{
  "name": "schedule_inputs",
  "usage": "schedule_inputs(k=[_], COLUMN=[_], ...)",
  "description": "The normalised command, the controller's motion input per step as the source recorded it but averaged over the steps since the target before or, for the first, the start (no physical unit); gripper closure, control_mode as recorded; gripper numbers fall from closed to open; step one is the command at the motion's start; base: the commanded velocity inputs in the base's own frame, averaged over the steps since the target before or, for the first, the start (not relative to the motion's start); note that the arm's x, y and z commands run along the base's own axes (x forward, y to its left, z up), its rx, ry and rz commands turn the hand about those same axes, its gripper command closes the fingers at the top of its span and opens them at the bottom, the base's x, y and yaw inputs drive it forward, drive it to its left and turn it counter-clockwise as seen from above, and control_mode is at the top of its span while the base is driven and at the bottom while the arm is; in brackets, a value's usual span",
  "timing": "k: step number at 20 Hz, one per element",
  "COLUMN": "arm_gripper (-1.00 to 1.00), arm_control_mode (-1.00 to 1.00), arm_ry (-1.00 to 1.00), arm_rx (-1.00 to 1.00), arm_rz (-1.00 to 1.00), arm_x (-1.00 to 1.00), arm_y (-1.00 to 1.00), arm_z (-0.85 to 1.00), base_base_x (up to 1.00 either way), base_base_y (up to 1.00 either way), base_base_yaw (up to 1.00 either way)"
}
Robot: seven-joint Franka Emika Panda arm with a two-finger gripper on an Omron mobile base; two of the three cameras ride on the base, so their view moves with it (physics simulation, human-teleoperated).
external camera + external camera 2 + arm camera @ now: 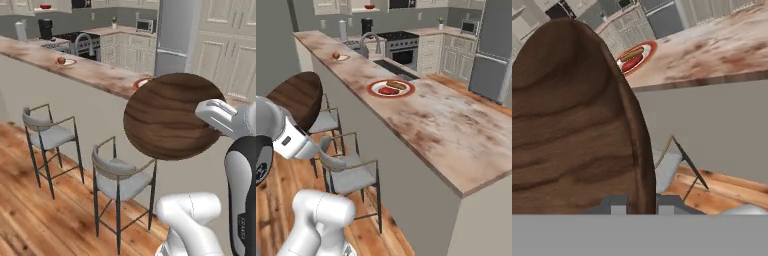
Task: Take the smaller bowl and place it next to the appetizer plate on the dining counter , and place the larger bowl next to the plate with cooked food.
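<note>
larger bowl (pixel 172 116) clamped by its rim in the gripper (pixel 641 204), held on edge in the air over the stools (pixel 120 180), off the front of the desk (pixel 456 125); plate with cooked food (pixel 391 88) lies up and beyond the bowl on the desk top, near its front edge; bare marble all round the plate, roomiest on the near side; bowl likely has to rise over the desk edge and tip level

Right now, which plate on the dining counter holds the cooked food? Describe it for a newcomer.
Follow the long dining counter toward its near half. The plate with cooked food lies there, red-rimmed, larger than the far appetizer plate, and holds a sausage and a red patty.
</note>
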Motion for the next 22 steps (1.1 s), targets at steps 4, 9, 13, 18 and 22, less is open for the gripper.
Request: schedule_inputs(k=[4, 9, 13, 18, 22], arm_gripper=[1.00, 1.00, 1.00, 1.00, 1.00], arm_control_mode=[1.00, 1.00, 1.00, 1.00, 1.00], arm_ry=[0.00, 0.00, 0.00, 0.00, 0.00], arm_rx=[0.00, 0.00, 0.00, 0.00, 0.00], arm_rz=[0.00, 0.00, 0.00, 0.00, 0.00], arm_x=[0.00, 0.00, 0.00, 0.00, 0.00], arm_y=[0.00, 0.00, 0.00, 0.00, 0.00], arm_z=[0.00, 0.00, 0.00, 0.00, 0.00], base_base_x=[0.56, 0.52, 0.45, 0.31, 0.34], base_base_y=[0.63, 0.64, 0.55, 0.23, 0.28], base_base_yaw=[-0.46, -0.46, -0.46, -0.43, -0.42])
